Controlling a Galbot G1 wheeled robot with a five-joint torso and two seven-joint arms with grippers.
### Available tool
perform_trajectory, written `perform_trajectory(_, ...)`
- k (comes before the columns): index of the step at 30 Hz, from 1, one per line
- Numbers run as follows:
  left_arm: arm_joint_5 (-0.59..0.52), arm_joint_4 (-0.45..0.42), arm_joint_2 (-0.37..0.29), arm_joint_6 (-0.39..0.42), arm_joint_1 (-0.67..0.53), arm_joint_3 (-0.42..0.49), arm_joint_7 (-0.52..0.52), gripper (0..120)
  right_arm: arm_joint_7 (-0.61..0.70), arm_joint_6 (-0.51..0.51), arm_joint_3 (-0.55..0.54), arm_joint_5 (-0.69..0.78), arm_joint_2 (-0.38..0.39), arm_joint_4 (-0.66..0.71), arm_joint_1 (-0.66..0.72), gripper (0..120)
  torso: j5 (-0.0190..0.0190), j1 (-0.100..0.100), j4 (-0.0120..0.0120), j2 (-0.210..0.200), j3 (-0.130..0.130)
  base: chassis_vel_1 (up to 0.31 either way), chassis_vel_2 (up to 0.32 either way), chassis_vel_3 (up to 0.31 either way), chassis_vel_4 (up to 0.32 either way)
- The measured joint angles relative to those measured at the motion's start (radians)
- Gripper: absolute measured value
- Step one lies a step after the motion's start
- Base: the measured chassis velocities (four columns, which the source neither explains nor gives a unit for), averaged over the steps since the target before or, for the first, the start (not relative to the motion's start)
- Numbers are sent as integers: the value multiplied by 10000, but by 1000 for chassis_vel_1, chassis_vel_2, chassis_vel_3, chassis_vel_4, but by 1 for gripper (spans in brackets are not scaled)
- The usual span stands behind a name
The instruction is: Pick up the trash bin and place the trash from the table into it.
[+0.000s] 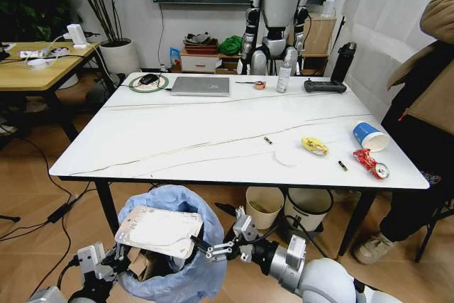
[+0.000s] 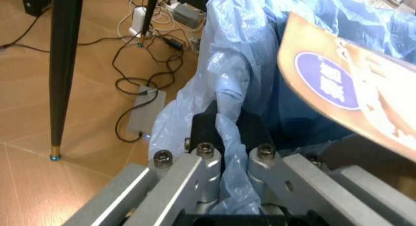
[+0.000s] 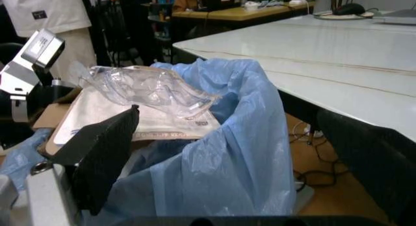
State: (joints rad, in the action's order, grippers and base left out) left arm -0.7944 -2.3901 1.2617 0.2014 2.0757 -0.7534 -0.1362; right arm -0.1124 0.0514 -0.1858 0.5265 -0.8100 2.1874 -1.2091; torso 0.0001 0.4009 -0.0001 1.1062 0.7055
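Now, bin: I have it held up below the near edge of the desk, between my two arms.
Left gripper: pressed together on the blue bag at the bin's rim; I judge the grip is mostly on film, so it could slip or tear under load.
Right gripper: just beside the bin's other side, pads spread, holding nothing.
Bin handling: light, I think, with a soft crinkly liner; better taken at the stiff rim than by the loose plastic.
Bin contents: a cardboard piece lies tilted across the mouth with a clear tray on top; both are stiff, light and wide, and they seem to sit proud, not settled inside.
Left on the desk: a yellow wrapper, crushed red can, tipped blue cup and a flat white tissue, all near the right end.
Trash handling: thin, light, crushable; wrapper slick, so pinch at a crumpled fold; cup by its rim.
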Motion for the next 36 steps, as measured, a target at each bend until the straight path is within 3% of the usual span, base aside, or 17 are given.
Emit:
perform_trajectory(11, -14, 268, -181, 0, -101, 20, 0, 0, 94, -50, 923, 39, 262, 226, -646, 100, 0, 0, 0, 0, 0, 0, 0, 0, 0)
perform_trajectory(20, -111, 314, -550, 40, -145, 236, -187, 0, 735, 399, 2893, 478, -208, 271, -1038, 100, 1, 0, 0, 0, 0, 0, 0, 0, 0)
perform_trajectory(26, -133, 153, -810, 75, 59, 279, -366, 0, 1489, 1441, 4308, 532, -760, -82, -687, 100, 1, 0, -1, 0, 0, 0, 0, 0, 0)
perform_trajectory(29, -134, 65, -896, 76, 121, 285, -369, 0, 1873, 2507, 5025, 541, -921, -624, -84, 100, 1, 0, 2, 0, 1, 0, 0, 0, 0)
perform_trajectory(36, -121, 61, -927, 75, -45, 367, -350, 0, 1869, 3750, 5474, 535, -800, -1541, 478, 100, 0, 0, 1, 0, 1, 0, 0, 0, 0)
